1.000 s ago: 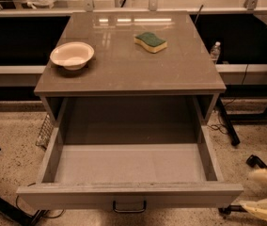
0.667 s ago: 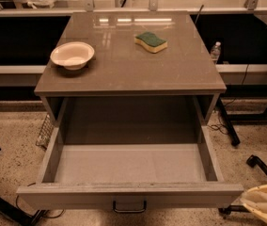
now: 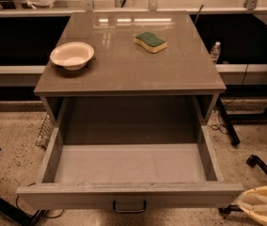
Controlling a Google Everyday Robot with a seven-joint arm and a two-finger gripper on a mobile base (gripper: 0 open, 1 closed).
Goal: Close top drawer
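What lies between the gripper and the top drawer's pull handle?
In the camera view, only the right half of the top drawer's front panel; the gripper sits lower right, just off the panel's corner.

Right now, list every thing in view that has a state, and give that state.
Top drawer: pulled far out, tray empty.
Handle: free, nothing on it.
Bowl: upright, empty.
Sponge: lying flat, green side up.
Gripper: low, beside the top drawer's front right corner, clear of the handle.

Dim, warm; overhead glare on tabletop [image 3: 124, 55]; tool [image 3: 261, 207] bottom-right, pale.
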